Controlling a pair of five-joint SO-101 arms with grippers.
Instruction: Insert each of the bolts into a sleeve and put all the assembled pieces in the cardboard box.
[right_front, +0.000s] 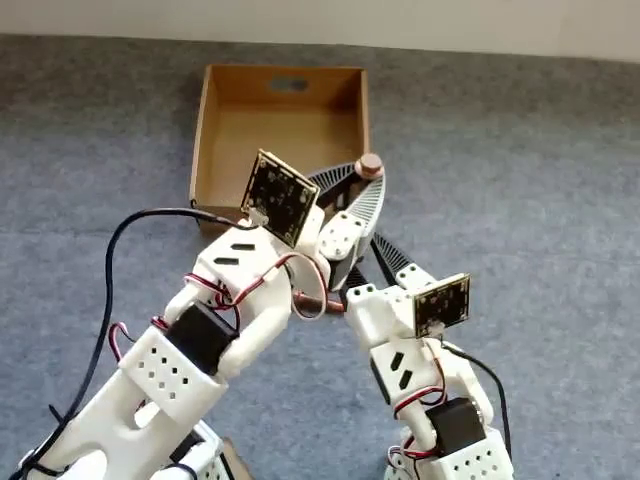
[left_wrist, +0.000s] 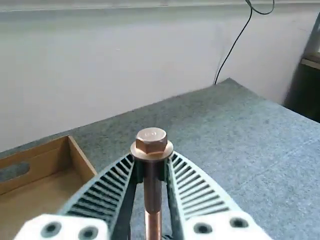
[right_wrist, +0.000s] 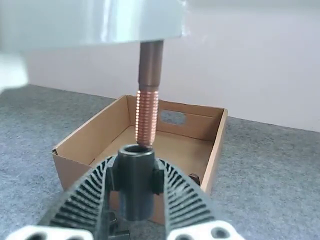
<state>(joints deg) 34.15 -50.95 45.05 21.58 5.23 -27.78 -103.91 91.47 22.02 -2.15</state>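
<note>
The cardboard box (right_front: 285, 135) sits on the surface (right_front: 530, 170) at 12 o'clock in the high view. The arms come in from 7 and 5 o'clock. The left claw (right_front: 360, 180) is by the box's corner at 4 o'clock, with the bolt (right_front: 370, 165) between its fingers. Below it, the bolt's lower end meets the mouth of the sleeve (right_wrist: 135, 185), which stands upright in the right claw (right_wrist: 135, 162), in front of the box.
</note>
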